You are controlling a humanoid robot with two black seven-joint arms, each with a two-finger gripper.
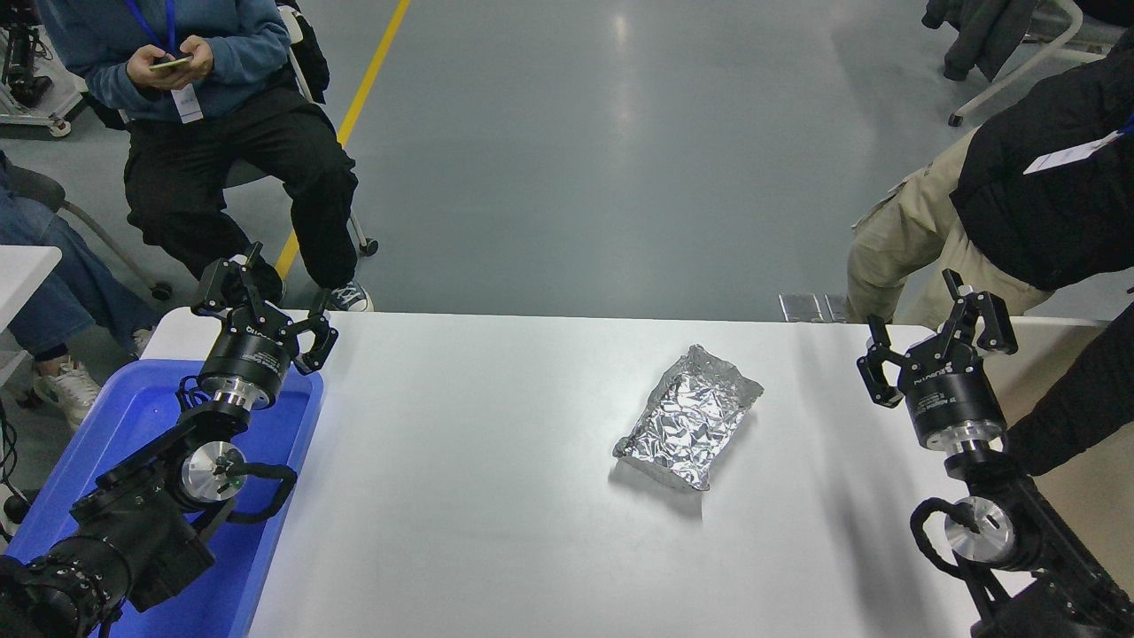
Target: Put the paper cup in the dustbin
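Observation:
No paper cup shows in the head view. The beige dustbin stands at the table's right edge, partly hidden by my right arm and by a person's black sleeve reaching into it. My right gripper is open and empty, raised over the table's right end just left of the bin. My left gripper is open and empty, parked over the far end of the blue tray.
A crinkled silver foil packet lies on the white table, right of centre. A blue plastic tray sits at the left edge under my left arm. One person sits at the far left; another stands at the far right by the bin.

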